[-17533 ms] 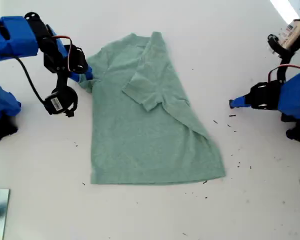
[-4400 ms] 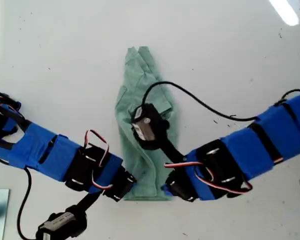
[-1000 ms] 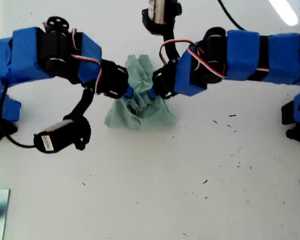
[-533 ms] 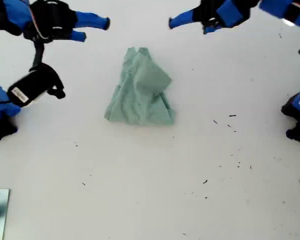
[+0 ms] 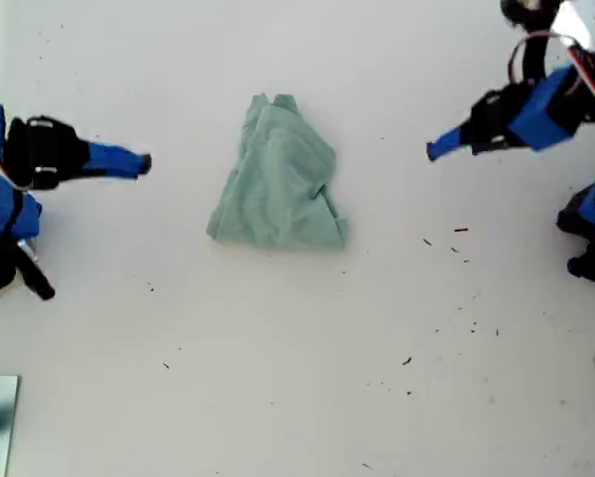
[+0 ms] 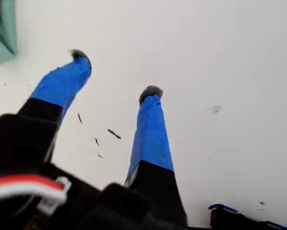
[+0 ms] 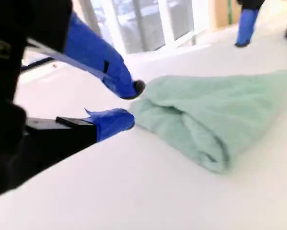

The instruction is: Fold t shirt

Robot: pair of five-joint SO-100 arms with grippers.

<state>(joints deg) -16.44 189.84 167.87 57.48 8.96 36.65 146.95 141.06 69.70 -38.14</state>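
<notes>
Now one t shirt [image 5: 278, 179] lies folded between two grippers.

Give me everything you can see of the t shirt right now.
The t shirt is pale sage-green, heathered soft cloth, plain, no print. It lies bunched in a rough folded bundle on the white table, narrow at the far end and wider toward the near edge in the exterior view, edges uneven. Nothing grips it: the left pincer is shut and the right one partly open, both clear of it, one on each side.
</notes>
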